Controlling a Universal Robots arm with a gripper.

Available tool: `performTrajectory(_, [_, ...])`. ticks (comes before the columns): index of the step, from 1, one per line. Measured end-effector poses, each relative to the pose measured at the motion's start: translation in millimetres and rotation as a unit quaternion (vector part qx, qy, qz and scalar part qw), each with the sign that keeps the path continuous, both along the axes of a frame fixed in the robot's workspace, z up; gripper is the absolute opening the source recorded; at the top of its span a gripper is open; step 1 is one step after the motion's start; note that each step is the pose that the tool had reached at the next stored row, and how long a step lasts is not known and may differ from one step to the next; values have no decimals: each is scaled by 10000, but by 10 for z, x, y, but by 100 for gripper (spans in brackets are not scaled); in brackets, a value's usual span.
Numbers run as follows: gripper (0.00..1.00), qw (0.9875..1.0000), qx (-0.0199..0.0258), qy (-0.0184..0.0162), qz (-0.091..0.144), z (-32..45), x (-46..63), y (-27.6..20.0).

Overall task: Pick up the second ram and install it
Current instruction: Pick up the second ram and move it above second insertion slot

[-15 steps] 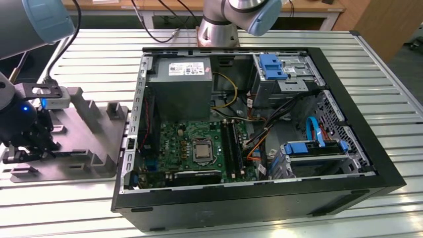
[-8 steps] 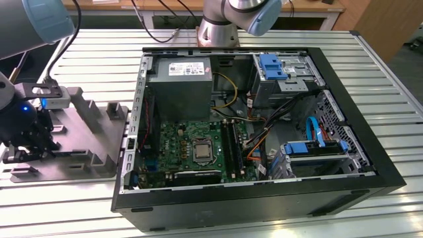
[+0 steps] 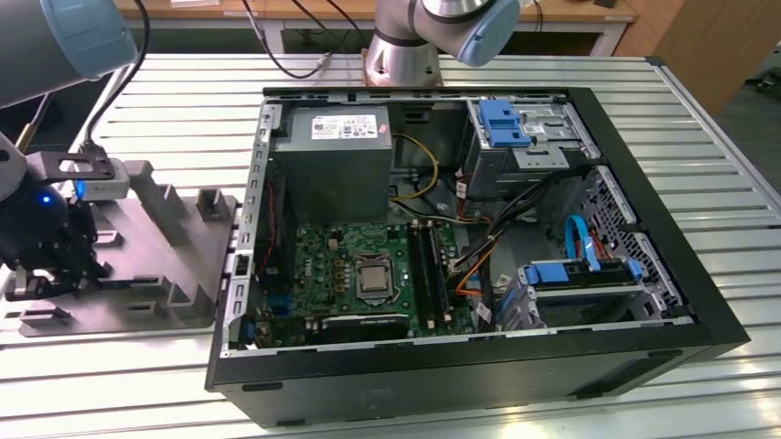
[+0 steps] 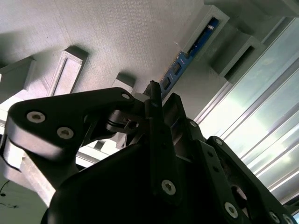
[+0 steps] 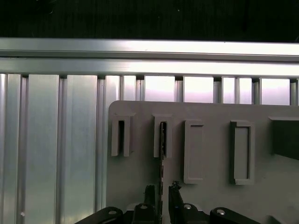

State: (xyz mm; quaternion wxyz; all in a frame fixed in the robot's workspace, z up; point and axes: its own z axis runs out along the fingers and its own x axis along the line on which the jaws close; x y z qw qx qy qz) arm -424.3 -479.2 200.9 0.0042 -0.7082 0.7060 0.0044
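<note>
Shows the task barely begun, with the long, narrow, dark blue-green circuit-board ram stick (image 5: 162,140) standing on edge in a slot of the grey moulded holder plate (image 5: 217,154), not lifted and well apart from the green motherboard (image 3: 324,265) inside the open black computer case (image 3: 488,375). Places the black two-fingered gripper (image 5: 162,188) low over that plate at the exterior view's left, pointing straight down. Catches the jaws slightly apart, straddling the stick's near end and gripping nothing.

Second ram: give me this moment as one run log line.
gripper: open, straddling second ram | second ram: on edge in grey holder slot | installed: no
</note>
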Motion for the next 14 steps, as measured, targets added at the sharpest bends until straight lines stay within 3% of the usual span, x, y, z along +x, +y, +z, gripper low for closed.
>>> performTrajectory(1, [26, 10000, 0, 0, 0, 0, 0, 0])
performTrajectory(2, [19, 10000, 0, 0, 0, 1, 0, 0])
performTrajectory(14, [19, 10000, 0, 0, 0, -1, 0, -8])
